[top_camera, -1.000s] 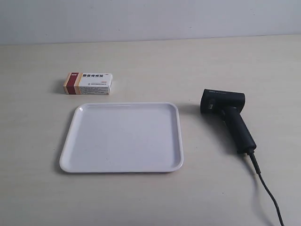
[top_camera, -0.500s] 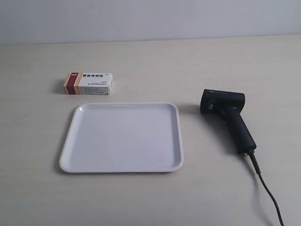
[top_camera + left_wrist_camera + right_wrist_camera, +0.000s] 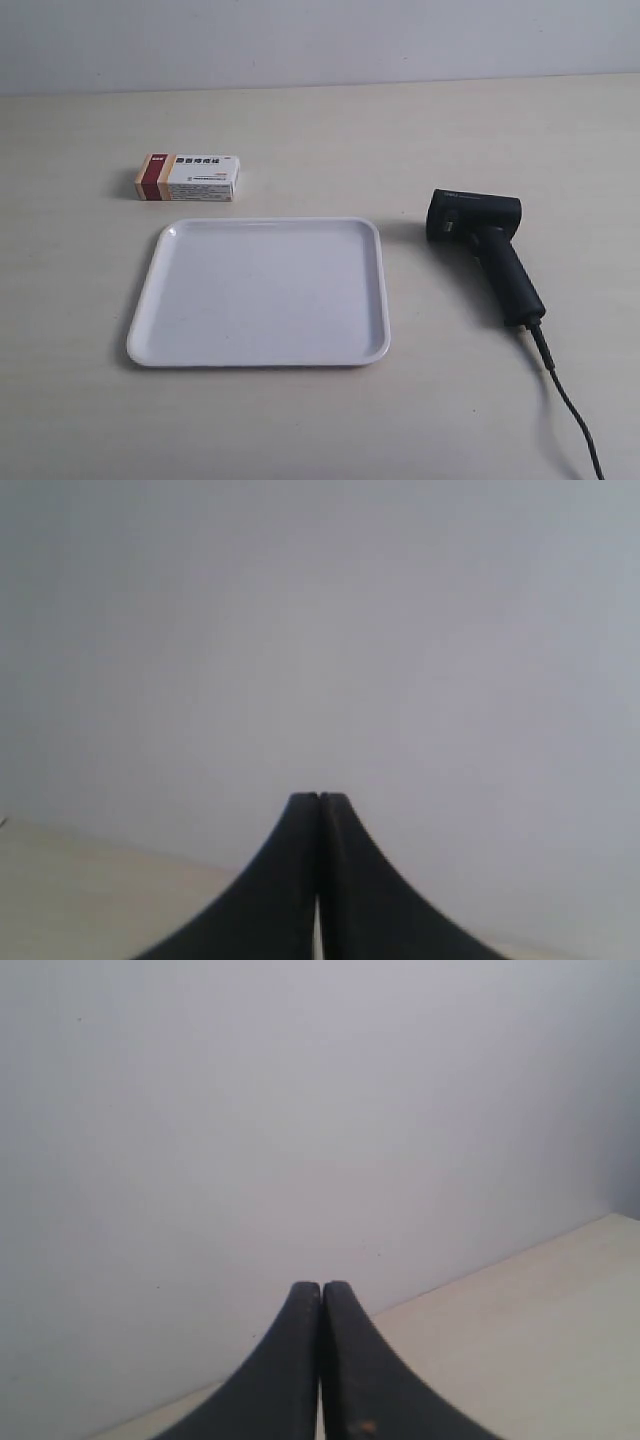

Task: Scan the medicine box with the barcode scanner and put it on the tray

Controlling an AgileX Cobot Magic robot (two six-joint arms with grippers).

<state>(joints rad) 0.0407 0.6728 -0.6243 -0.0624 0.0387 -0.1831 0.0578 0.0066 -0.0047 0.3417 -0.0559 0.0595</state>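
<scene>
Medicine box point(image 3: 188, 177) beyond tray point(image 3: 150, 300); scanner cable point(image 3: 572, 410) cut off; both grippers point(image 3: 318, 800) point(image 3: 321, 1288) closed, empty.

One medicine box point(image 3: 188, 177) lies on the desk point(image 3: 320, 420). One tray point(image 3: 259, 291) lies there too, with nothing counted inside it. One barcode scanner point(image 3: 484, 249) is present, with one black cable point(image 3: 565, 400) running from its handle. That makes three loose items on one desk. Two grippers appear, one per wrist view: one left gripper point(image 3: 319, 798) and one right gripper point(image 3: 321, 1286), each made of two dark fingers pressed together, four fingers in all. One pale wall point(image 3: 320, 40) stands behind the desk.
</scene>
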